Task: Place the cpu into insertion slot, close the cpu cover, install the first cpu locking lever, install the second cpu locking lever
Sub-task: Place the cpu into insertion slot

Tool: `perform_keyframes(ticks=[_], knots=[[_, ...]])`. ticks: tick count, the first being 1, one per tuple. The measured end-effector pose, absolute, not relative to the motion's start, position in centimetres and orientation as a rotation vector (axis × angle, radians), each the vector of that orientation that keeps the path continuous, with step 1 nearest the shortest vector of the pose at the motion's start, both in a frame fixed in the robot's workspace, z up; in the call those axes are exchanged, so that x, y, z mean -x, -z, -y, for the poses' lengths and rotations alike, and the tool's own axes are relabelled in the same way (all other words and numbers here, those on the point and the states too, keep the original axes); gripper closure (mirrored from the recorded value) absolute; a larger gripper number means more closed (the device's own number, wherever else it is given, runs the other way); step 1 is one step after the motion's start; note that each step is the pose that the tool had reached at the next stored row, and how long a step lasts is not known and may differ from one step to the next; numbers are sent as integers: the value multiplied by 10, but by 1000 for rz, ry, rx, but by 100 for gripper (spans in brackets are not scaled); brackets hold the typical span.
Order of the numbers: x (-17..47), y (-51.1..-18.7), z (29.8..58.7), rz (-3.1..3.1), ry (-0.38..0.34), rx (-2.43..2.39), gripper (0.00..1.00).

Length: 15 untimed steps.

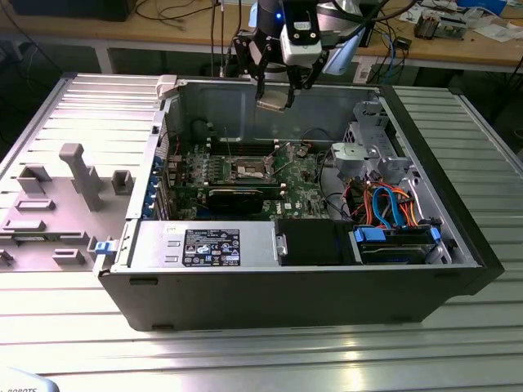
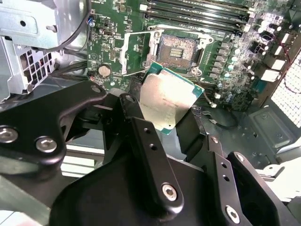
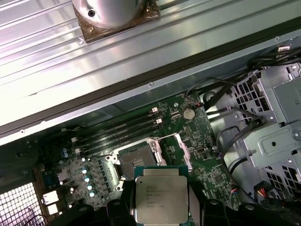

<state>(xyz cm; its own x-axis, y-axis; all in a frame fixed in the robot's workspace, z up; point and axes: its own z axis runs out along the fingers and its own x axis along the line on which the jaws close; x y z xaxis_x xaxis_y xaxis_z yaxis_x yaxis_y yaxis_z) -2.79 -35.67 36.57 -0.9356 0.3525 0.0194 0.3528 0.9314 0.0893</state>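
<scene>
While the gripper (image 1: 278,95) is hanging above the open computer case (image 1: 458,220) in the exterior view, it is gripping the cpu (image 1: 274,103) between its black fingers, shut on the chip's opposite edges. The chip is hovering in the air near the case's far wall, well apart from the green motherboard (image 1: 302,188) below. In the second wrist view the cpu (image 2: 170,104) is sitting tilted, its silvery top facing the camera, with one finger (image 2: 141,136) pressing against its side. The insertion slot (image 2: 178,47) is lying bare beyond it, dark centre and pin field showing, nothing seated inside. In the first wrist view the cpu (image 3: 161,195) is showing its printed metal lid, and the insertion slot (image 3: 131,160) is lying just past the chip's far edge. The cpu cover (image 3: 183,149) is standing raised beside the slot, swung clear of the opening. Long black memory slots (image 3: 122,132) are running alongside the socket. The case is lying on its side on a ribbed metal table (image 1: 245,359), and a grey moulded fixture (image 1: 73,175) is resting at the exterior view's left.
</scene>
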Motion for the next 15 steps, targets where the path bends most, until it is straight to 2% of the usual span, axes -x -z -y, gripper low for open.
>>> perform_keyframes(ticks=[15], knots=[[28,-365,357,3058,144,712,46]])
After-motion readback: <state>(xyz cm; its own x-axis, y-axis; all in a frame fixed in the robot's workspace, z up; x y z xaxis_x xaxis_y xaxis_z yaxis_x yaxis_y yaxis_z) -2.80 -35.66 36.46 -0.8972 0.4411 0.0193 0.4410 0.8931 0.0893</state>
